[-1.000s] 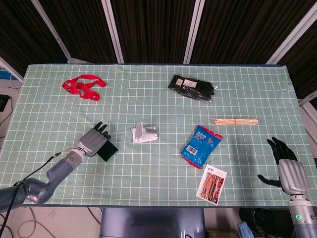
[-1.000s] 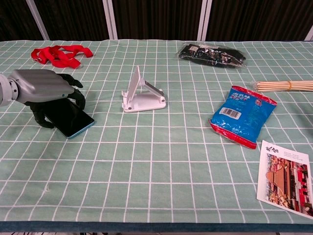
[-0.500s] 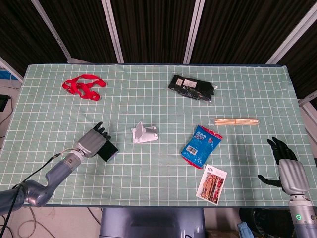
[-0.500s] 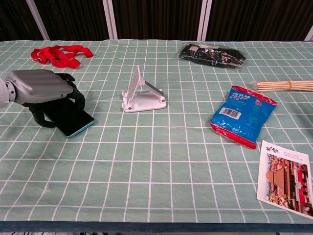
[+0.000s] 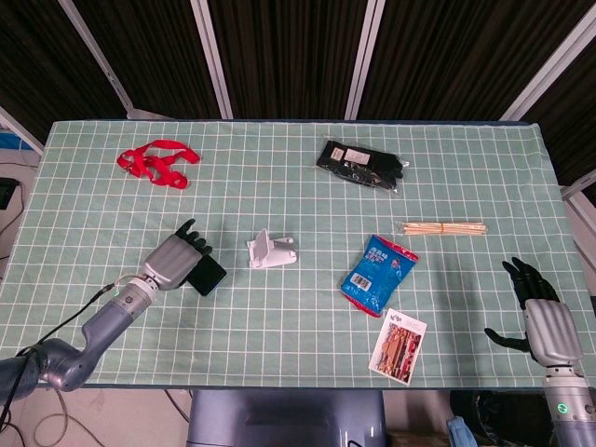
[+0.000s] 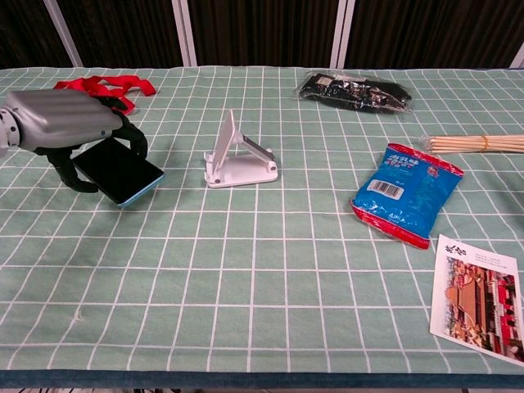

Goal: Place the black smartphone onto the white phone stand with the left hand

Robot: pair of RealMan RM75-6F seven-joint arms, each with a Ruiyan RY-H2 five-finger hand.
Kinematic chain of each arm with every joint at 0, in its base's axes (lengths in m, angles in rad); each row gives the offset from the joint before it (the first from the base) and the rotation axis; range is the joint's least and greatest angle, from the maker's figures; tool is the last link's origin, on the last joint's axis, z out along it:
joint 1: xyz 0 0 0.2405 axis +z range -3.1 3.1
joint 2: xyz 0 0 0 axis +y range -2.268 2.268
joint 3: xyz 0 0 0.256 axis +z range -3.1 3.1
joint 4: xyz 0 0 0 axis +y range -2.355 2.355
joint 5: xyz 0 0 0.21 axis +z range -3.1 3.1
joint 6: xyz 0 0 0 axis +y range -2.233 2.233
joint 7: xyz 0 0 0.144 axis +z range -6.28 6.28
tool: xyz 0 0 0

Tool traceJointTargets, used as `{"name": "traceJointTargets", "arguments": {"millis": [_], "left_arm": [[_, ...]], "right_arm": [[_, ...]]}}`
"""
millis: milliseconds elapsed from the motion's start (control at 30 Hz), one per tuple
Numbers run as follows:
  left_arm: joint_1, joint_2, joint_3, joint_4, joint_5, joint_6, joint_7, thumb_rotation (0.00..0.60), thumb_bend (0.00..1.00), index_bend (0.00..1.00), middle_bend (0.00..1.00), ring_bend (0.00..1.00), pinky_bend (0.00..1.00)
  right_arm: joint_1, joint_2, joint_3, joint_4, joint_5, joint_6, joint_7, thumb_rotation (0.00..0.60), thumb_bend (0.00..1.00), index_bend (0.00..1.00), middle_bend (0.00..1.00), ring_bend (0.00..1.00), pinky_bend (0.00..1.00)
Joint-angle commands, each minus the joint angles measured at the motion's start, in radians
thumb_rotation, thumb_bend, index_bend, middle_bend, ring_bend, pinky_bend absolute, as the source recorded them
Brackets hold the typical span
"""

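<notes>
Tabletop (image 5: 279, 326), covered by a green checked cloth, carried all the items. Your left hand (image 5: 175, 260) was at the left side of the tabletop, its fingers (image 6: 135, 139) curled around the left end of the phone (image 6: 119, 173), which it held. In the chest view the phone was tilted, screen up, its far corner raised off the cloth; it lay left of the stand (image 6: 237, 157) and apart from it. Your right hand (image 5: 545, 321) hovered over the near right corner of the tabletop, fingers spread and holding nothing.

Snack bag (image 5: 377, 273), blue and red, lay right of the stand. Black packet (image 5: 361, 165) lay at the far side, right of centre. Card (image 5: 399, 345), printed with a picture, lay near the front edge, just in front of the snack bag's near corner. Red lanyard (image 5: 155, 163) lay at the far left; in the chest view it showed just behind your left hand. Stand, white, stood upright near the centre with its back plate tilted and nothing on it. Stick bundle (image 5: 445, 227) lay at the right, well apart from the stand.
</notes>
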Motion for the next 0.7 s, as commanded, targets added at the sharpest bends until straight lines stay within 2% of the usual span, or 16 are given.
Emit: {"name": "traceJointTargets", "arguments": {"millis": [33,367,700], "left_arm": [[0.003,0.009,-0.02,-0.024,-0.017,0.018,-0.003,0.6,0.38,0.64,0.69,0.17,0.0],[0.034,-0.025,-0.133,-0.132,-0.173,0.137,-0.007,0.6,0.38,0.64,0.69,0.17,0.0],[0.034,-0.141,-0.276,-0.204,-0.394,0.254,-0.038,0.6,0.38,0.64,0.69,0.17,0.0]], "right_arm": [[0.0,0.0,0.0,0.0,0.0,0.0,0.001,0.6,0.1,0.0,0.0,0.0,0.15],[0.001,0.002,0.0,-0.002,0.001,-0.004,0.006,0.6,0.1,0.0,0.0,0.0,0.15],[0.002,0.003,0.0,-0.002,0.003,-0.007,0.009,0.6,0.1,0.0,0.0,0.0,0.15]]}}
